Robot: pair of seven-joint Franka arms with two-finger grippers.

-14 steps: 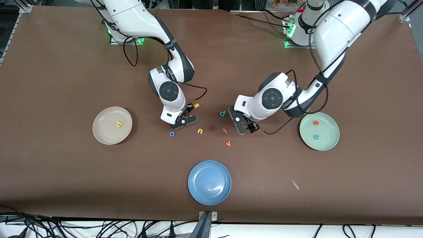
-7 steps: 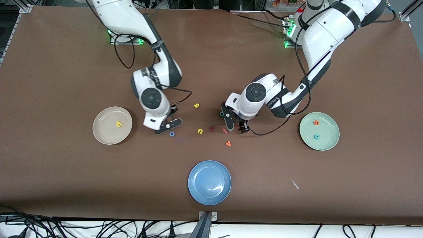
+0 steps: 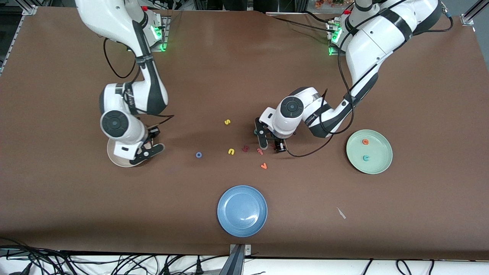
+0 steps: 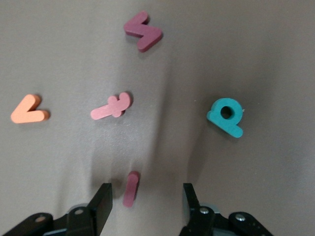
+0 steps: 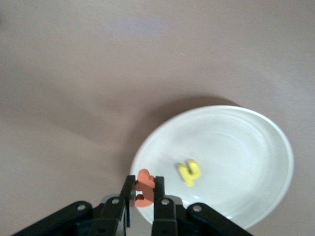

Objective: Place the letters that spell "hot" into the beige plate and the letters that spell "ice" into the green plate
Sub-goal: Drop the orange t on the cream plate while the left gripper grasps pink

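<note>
Orange "t" (image 5: 144,189) rides pinched between the closed fingers of the right gripper (image 5: 143,196), which hangs over the rim of the beige plate (image 5: 256,123) nearest the scattered letters, so a release should land it beside the yellow "h" (image 5: 189,172). Meanwhile the left gripper (image 4: 146,201) straddles the dark red "i" (image 4: 131,188) on the table with its jaws partly open and not touching it, set to take it to the green plate (image 3: 382,162), where the "e" (image 3: 365,141) and "c" (image 3: 366,157) lie; the blue "o" (image 3: 198,154) waits on the table.

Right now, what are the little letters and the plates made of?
The letters, like the dark red "i", look like soft matte foam: thick, blunt-edged, no shine. The beige plate and green plate look like smooth plastic or glazed ceramic, with faint sheen; I can't tell which.
</note>
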